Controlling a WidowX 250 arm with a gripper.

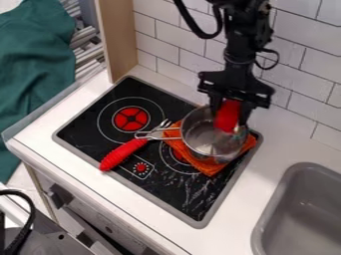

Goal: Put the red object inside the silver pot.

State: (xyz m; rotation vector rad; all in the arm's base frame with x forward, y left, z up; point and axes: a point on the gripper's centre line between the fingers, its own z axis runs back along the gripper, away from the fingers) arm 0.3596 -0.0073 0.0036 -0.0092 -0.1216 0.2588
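My gripper [230,112] hangs down over the right rear part of the stove, shut on the red object [228,115]. The red object is between its two fingers, over the back right part of the silver pot [198,134]. Its lower end overlaps the pot's opening; whether it touches the pot inside, I cannot tell. The pot stands upright on an orange cloth [208,166], with its wire handle pointing left.
A fork with a thick red handle [123,154] lies left of the pot on the black stove top [163,191]. A tiled wall [293,74] rises behind the arm. At the lower right is a grey sink [303,214].
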